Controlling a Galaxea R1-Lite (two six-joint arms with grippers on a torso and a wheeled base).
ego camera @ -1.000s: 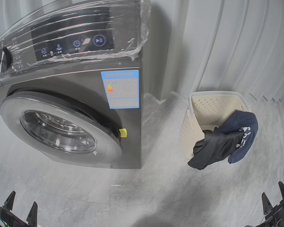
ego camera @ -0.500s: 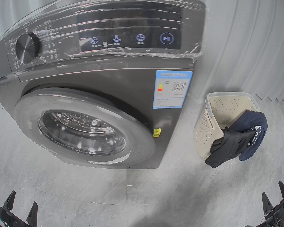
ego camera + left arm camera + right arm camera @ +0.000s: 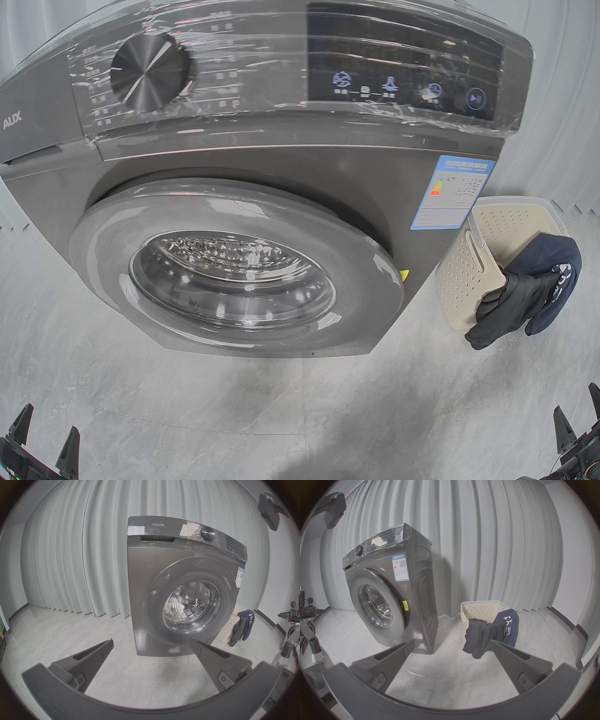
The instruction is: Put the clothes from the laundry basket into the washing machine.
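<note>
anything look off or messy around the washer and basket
A black garment and a navy garment spill over the laundry basket's rim, the black one dangling toward the floor. Wrinkled clear plastic film covers the washing machine's control panel. Nothing looks damaged.

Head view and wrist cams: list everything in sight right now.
washing machine: 1, dark grey, on the floor, door shut
control dial: 1, silver, above the door
label: 1, blue, machine's front near the basket
yellow sticker: 1, yellow, by the door's edge
laundry basket: 1, cream, on the floor beside the machine
black garment: 1, black, draped over the basket's rim
navy garment: 1, navy with white print, over the rim beside it
curtain: 1, pale grey, behind machine and basket
left gripper: 1, black, well above the floor, open, empty
right gripper: 1, black, well above the floor, open, empty
</note>
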